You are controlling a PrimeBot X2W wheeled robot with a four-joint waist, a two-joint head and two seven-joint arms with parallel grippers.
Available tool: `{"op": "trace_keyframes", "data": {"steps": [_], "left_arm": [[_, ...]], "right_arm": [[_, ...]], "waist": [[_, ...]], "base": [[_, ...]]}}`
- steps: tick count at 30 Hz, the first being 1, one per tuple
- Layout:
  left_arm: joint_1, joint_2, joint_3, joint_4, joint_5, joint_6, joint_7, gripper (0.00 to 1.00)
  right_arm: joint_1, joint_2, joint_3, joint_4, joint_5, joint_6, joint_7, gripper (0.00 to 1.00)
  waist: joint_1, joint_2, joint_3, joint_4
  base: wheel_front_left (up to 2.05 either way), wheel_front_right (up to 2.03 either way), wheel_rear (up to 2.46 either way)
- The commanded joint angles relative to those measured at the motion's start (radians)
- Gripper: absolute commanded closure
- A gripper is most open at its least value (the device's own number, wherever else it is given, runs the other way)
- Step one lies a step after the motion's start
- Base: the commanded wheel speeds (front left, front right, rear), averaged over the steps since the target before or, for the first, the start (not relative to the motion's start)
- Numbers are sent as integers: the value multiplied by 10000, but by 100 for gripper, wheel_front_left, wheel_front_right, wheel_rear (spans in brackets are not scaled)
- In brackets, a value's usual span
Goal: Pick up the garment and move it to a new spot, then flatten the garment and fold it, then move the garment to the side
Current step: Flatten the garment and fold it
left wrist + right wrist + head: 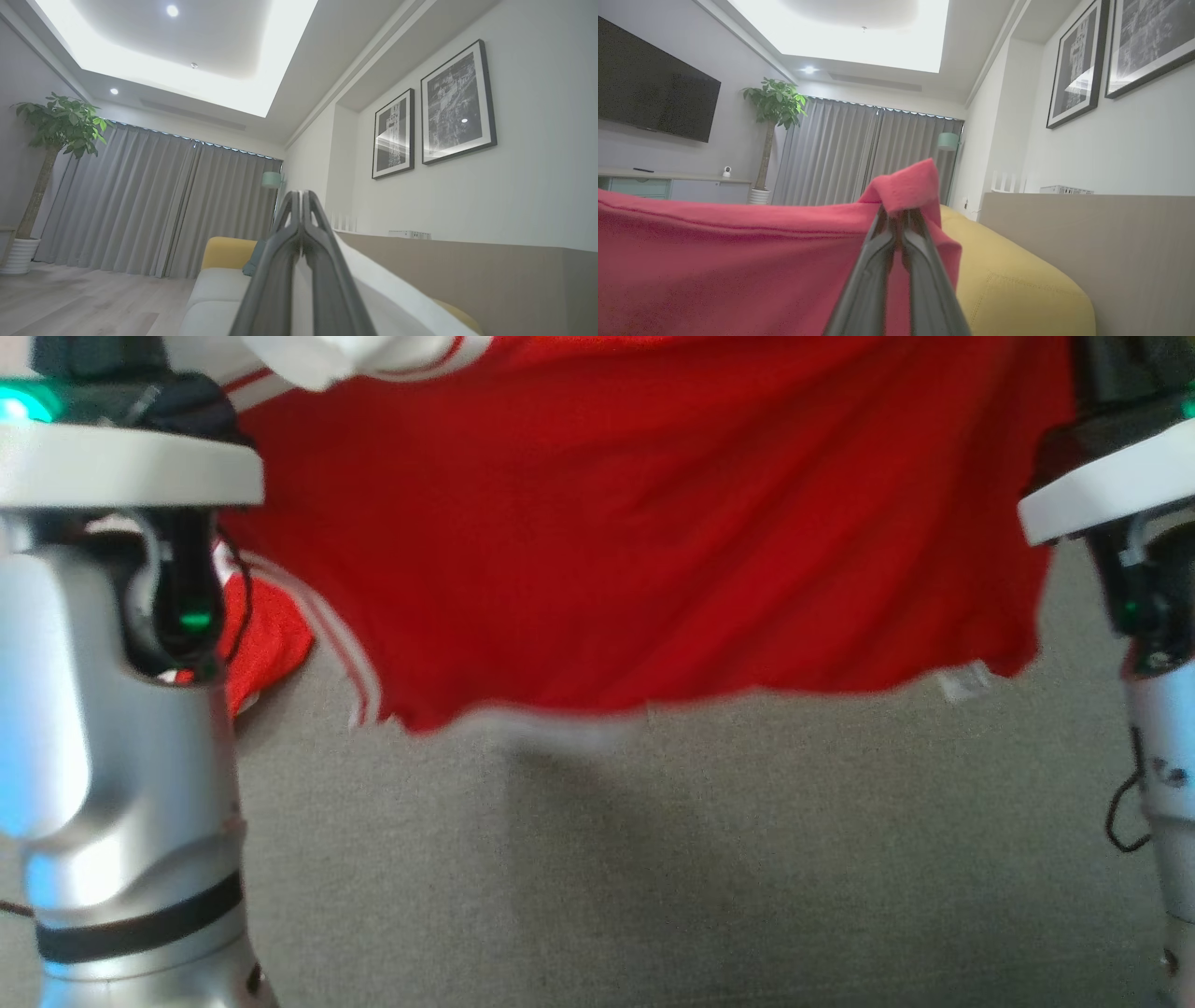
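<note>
The garment (635,541) is red with white trim and hangs spread between my two arms in the head view, its lower hem free above the grey surface. A red fold of the garment (906,191) wraps over the tips of my right gripper (899,214), which is shut on it. My left gripper (302,193) is shut too, with white cloth of the garment (387,289) caught between its fingers and trailing off to the right. Its fingertips point up toward the room's ceiling.
A grey surface (653,859) lies under the hanging cloth. My pale left forearm (112,709) and right forearm (1158,756) stand at the view's sides. A yellow cushion (1017,280), a beige panel (1111,242), a sofa (219,280) and a potted plant (60,126) are nearby.
</note>
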Motion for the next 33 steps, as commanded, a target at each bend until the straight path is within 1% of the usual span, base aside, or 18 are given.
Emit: {"op": "trace_keyframes", "data": {"steps": [1,4,7,9,11,12,15,18,20,22,23,24,26,28,30,33], "left_arm": [[-509,289,352,-547,-96,98,283,100],[-533,385,378,-1035,-202,171,831,100],[-712,560,326,-1075,-179,186,1269,100],[-961,572,297,-743,-344,167,1586,100],[-1390,619,283,-232,-457,156,1830,100],[-1390,619,283,-232,-457,156,1830,100],[-2520,897,238,728,-405,100,1973,100],[-3953,1249,149,1996,-158,18,1610,100],[-5056,1442,26,2914,71,-25,1199,100],[-6204,1517,0,3782,238,46,625,100],[-7285,1529,20,4551,357,181,-57,100],[-7728,1505,40,4926,376,229,-422,100],[-8399,1436,80,5633,342,238,-991,100],[-8748,1363,24,6196,360,163,-1302,100],[-8827,1316,-127,6599,419,3,-1457,100],[-8534,1204,-408,6958,501,-216,-1549,100]], "right_arm": [[-251,-62,-36,-568,137,-7,276,100],[-26,-34,-224,-1094,353,-7,988,100],[28,20,-305,-1226,558,-7,1594,100],[-106,200,-363,-990,820,-7,1876,100],[-486,268,-285,-596,933,-7,2075,100],[-486,268,-285,-596,933,-7,2075,100],[-1660,463,-139,288,1031,-7,2114,100],[-3271,738,-62,1622,1040,-7,1660,100],[-4489,788,28,2578,901,-7,1052,100],[-5644,762,117,3551,640,-7,267,100],[-6688,742,94,4461,348,-7,-603,100],[-7105,755,123,4880,250,-7,-1044,100],[-7712,768,193,5667,73,-7,-1837,100],[-8025,845,283,6393,74,-7,-2460,100],[-8121,893,453,7016,141,-7,-2786,100],[-7932,926,682,7764,426,-7,-3034,100]], "waist": [[0,0,-63,24],[0,0,-44,48],[0,0,143,39],[0,0,359,20],[0,0,759,-7],[0,0,759,-7],[0,0,1799,-97],[0,0,2777,-149],[0,0,3348,-138],[0,0,3786,-95],[0,0,4126,-19],[0,0,4223,25],[0,0,4348,99],[0,0,4407,183],[0,0,4513,261],[0,0,4717,442]], "base": [[0,0,0],[0,0,0],[0,0,0],[0,0,0],[0,0,0],[0,0,0],[0,0,0],[0,0,0],[0,0,0],[0,0,0],[0,0,0],[0,0,0],[0,0,0],[0,0,0],[0,0,0],[0,0,0]]}}
